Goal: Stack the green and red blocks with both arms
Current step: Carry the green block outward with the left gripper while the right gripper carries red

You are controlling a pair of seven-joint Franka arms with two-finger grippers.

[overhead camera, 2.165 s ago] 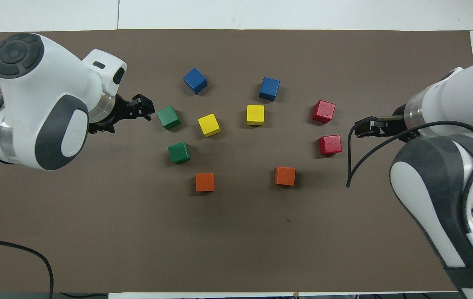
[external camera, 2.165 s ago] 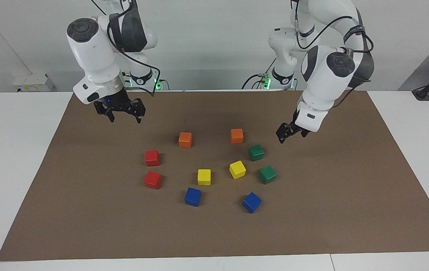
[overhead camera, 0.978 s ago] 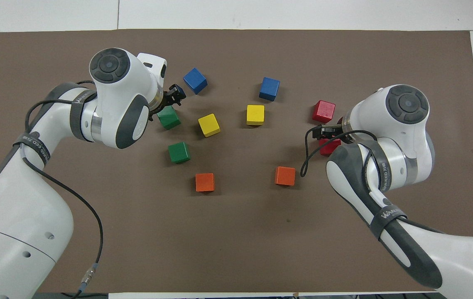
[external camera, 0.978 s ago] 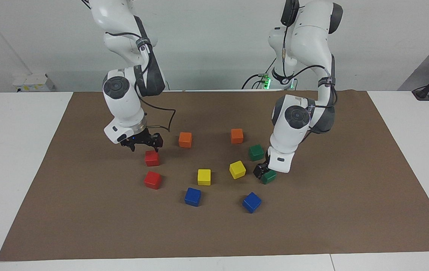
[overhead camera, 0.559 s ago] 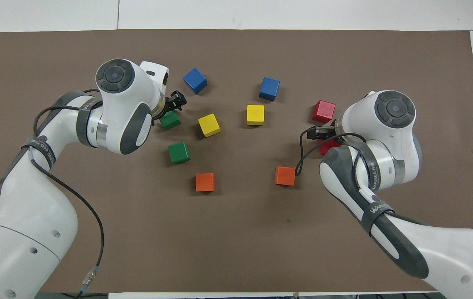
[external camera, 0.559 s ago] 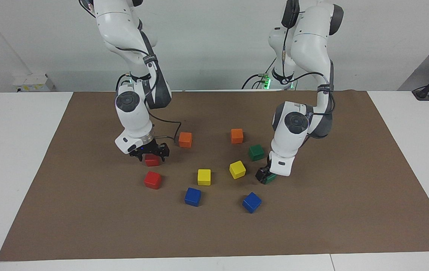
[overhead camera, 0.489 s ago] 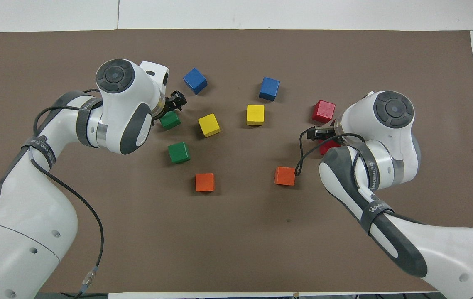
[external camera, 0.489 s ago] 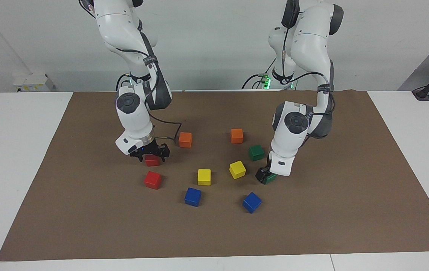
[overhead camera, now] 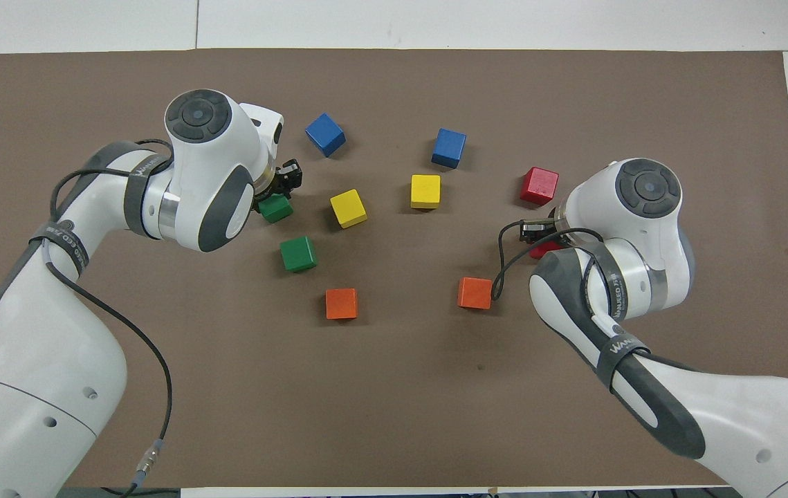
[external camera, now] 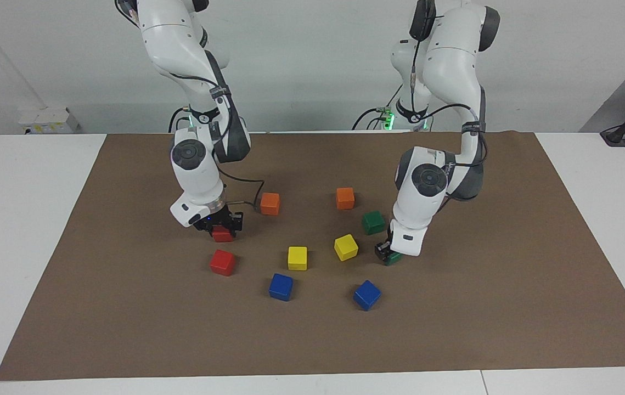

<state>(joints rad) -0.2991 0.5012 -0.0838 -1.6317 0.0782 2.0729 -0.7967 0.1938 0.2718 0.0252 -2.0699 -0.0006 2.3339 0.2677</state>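
Right gripper (external camera: 220, 229) straddles a red block (external camera: 222, 236); left gripper (external camera: 387, 253) straddles a green block (external camera: 393, 258), both on the mat. Finger closure: cannot tell. Before lifting, confirm each cube sits centred between the fingers

— Where are my green blocks?

— One green cube (external camera: 373, 222) sits free on the brown surface; the other green cube (external camera: 394, 258) lies farther from me, mostly hidden under my left tool (external camera: 386, 253).

— And the reds?

— One red cube (external camera: 223, 235) sits between my right tool's (external camera: 219, 225) fingers; the other red cube (external camera: 223, 262) lies free toward the surface's far edge.
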